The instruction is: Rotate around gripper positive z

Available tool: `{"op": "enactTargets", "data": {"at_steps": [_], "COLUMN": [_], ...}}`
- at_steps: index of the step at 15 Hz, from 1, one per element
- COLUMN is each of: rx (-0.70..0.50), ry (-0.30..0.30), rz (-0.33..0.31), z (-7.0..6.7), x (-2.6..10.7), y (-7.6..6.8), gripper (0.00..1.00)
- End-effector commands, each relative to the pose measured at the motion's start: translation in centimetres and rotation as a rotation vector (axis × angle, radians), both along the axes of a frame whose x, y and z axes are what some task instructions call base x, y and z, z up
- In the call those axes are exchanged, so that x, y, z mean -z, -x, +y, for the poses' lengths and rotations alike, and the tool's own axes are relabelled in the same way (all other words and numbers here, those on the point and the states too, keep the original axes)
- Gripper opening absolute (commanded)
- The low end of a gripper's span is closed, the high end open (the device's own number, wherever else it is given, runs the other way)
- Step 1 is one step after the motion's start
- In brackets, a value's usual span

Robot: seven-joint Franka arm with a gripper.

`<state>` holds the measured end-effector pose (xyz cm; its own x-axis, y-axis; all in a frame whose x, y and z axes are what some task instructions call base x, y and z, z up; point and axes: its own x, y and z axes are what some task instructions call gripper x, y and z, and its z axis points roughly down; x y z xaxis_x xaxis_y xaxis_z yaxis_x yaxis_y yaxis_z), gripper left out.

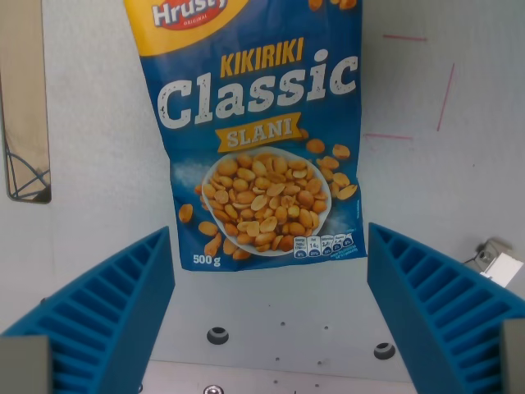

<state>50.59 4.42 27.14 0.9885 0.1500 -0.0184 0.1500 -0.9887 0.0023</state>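
A blue bag of peanuts (258, 131), printed "Kikiriki Classic Slani", lies flat on the white table in the middle and top of the wrist view. My gripper (271, 308) is open and empty. Its two blue ribbed fingers stand wide apart, one at the wrist view's lower left (102, 316), one at the lower right (439, 304). The bag's bottom edge lies just beyond the gap between the fingers, apart from both. The bag's top runs out of view.
A dark framed opening (25, 107) sits at the wrist view's left edge. Thin red lines (443, 90) mark the table at the upper right. A small metal clip (496, 261) lies at the right edge. Bolt holes (217, 335) dot the plate below.
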Motion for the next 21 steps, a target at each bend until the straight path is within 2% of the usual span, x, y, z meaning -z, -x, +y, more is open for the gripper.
{"op": "enactTargets", "data": {"at_steps": [1, 21], "rx": [0.013, 0.28], "ry": [0.0, 0.004], "rz": [-0.005, -0.006], "z": [0.0, 0.0], "x": [-0.2, -0.2], "y": [-0.03, -0.03], "gripper": [1.0, 1.0]}}
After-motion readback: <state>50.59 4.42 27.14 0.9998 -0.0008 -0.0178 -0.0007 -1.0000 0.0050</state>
